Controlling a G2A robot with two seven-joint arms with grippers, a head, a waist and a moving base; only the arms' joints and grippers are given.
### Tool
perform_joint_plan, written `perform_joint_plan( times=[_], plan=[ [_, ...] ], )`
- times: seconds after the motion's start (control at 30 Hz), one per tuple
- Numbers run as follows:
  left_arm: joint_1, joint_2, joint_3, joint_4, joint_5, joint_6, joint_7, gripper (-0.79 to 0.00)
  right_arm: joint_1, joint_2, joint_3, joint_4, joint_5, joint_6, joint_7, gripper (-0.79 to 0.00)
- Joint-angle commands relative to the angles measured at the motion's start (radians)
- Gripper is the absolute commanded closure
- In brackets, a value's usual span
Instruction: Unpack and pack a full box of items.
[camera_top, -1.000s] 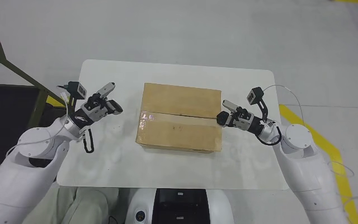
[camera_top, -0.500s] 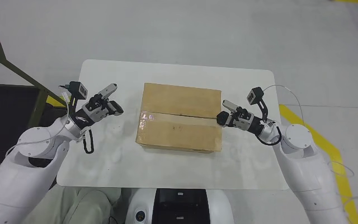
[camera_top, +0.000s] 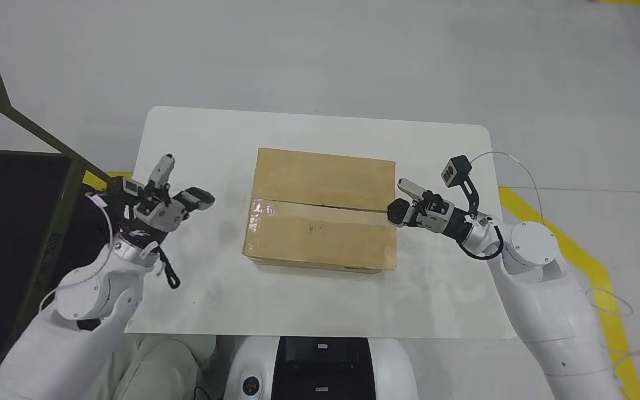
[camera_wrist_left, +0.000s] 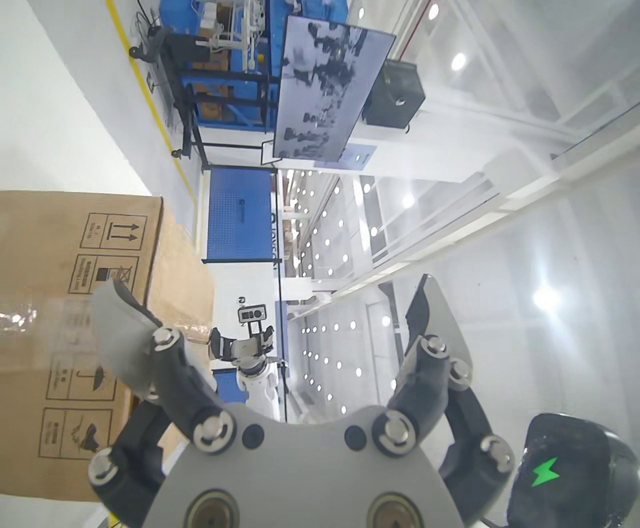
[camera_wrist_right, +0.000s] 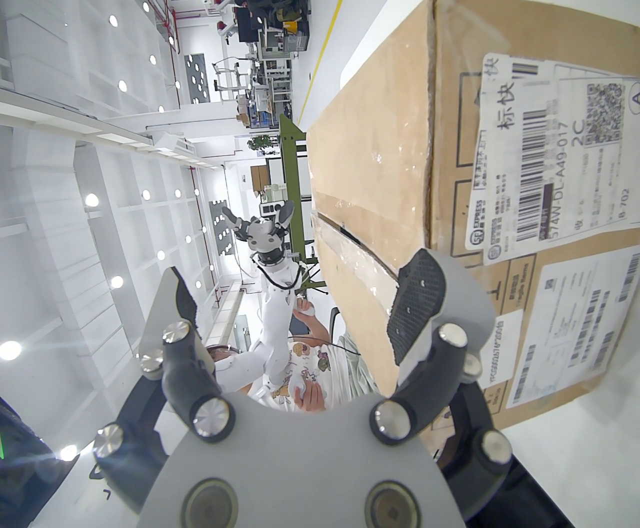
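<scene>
Brown cardboard box (camera_top: 320, 208), rectangular, with its flaps shut along a taped centre seam, stands at the middle of the white rectangular table (camera_top: 440, 300). The left gripper (camera_top: 185, 180) hangs over the table's left part, well apart from the box's left end. Its fingers are spread wide and hold nothing (printed handling symbols (camera_wrist_left: 112, 232) mark that end). The right gripper (camera_top: 398, 198) sits just beside the box's right end at seam level, fingers also spread wide and empty. Contact with the cardboard cannot be judged. White shipping labels (camera_wrist_right: 550, 150) cover that right end.
</scene>
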Motion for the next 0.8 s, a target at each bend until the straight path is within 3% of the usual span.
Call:
perform_joint_plan(
  times=[0.0,0.27,0.77],
  plan=[
    [0.046,-0.008,0.016,-0.004,0.034,-0.008,0.045,-0.785,0.0,0.0,0.0,0.0,0.0,0.0,0.0,-0.785],
    [0.099,-0.039,0.092,-0.018,0.127,-0.049,0.208,-0.785,0.0,0.0,0.0,0.0,0.0,0.0,0.0,-0.785],
    [0.098,-0.04,0.093,-0.017,0.124,-0.045,0.21,-0.785,0.0,0.0,0.0,0.0,0.0,0.0,0.0,-0.785]
  ],
)
